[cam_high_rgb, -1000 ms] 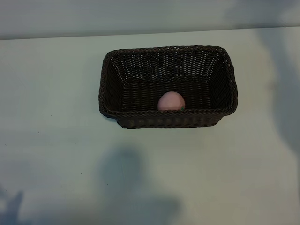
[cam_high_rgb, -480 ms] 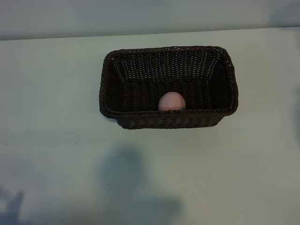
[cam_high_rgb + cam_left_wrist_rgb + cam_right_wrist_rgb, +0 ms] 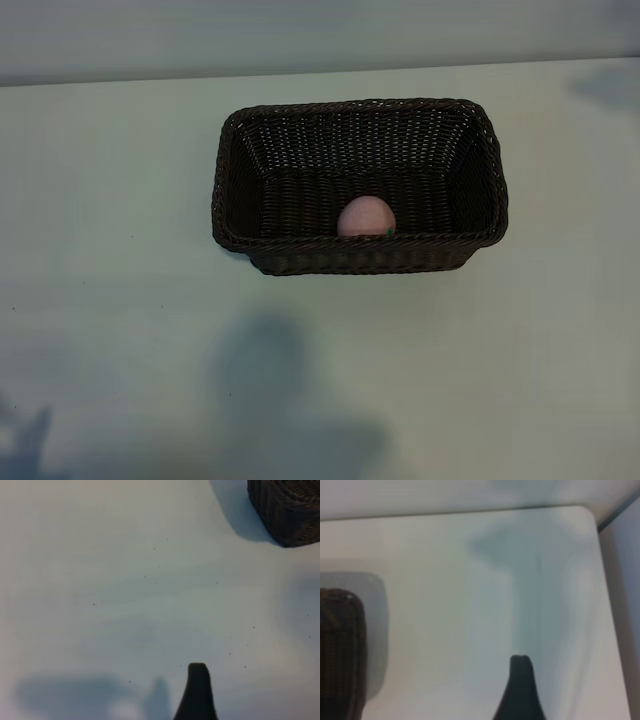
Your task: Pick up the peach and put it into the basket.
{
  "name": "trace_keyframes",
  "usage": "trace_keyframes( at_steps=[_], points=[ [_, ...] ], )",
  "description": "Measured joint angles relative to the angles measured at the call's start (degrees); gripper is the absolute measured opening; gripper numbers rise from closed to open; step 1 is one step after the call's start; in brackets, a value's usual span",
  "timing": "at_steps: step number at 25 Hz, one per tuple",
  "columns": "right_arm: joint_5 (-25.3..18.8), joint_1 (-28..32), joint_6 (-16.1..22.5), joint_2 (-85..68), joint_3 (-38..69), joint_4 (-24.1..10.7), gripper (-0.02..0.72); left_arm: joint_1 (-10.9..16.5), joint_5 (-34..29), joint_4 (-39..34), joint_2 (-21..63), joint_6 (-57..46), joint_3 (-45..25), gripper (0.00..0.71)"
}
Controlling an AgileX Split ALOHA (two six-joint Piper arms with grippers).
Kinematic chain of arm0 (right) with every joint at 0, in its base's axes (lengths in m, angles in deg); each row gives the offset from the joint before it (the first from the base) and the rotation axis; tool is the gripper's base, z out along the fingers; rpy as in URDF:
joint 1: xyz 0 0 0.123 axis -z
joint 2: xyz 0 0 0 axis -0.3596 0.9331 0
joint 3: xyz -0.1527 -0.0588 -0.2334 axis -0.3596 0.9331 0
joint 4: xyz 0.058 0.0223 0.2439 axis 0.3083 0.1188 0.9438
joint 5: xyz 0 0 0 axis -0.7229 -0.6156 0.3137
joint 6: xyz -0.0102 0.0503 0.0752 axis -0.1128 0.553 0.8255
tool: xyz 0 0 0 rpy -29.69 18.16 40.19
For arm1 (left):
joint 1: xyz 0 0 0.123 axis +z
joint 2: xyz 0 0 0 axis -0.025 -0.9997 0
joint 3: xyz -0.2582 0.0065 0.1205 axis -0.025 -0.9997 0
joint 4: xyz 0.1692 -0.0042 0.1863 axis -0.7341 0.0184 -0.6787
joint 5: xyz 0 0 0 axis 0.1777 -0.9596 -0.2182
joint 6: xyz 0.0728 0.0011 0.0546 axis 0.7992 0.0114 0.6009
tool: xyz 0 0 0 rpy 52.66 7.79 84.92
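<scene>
— Looking for the peach [image 3: 365, 216]? You'll find it inside the basket [image 3: 300, 252], against its near wall.

— And your end effectors?

— Left end effector [image 3: 198, 692] and right end effector [image 3: 521, 690]: both spread apart, empty, over bare bench [image 3: 110, 300] beside the basket.

peach [image 3: 364, 216]: in basket [image 3: 300, 255], against its near wall
basket: on table [image 3: 110, 300], toward far edge

One peach [image 3: 364, 216], one basket [image 3: 300, 255], one table [image 3: 120, 300].
</scene>
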Motion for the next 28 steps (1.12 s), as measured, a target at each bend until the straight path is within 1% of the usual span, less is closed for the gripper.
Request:
trace_keyframes(
  at_steps=[12,24,28],
  points=[
    [0.2,0.0,0.0,-31.3,14.4,0.0,0.545,0.0,0.0,0.0,0.0,0.0,0.0,0.596],
    [1.4,-0.1,0.0,-50.3,29.5,-0.1,0.543,0.0,0.0,0.0,0.0,0.0,0.0,0.596],
    [1.6,-2.5,0.0,-55.8,33.3,-0.1,0.543,0.0,0.0,0.0,0.0,0.0,0.0,0.595]
  ],
)
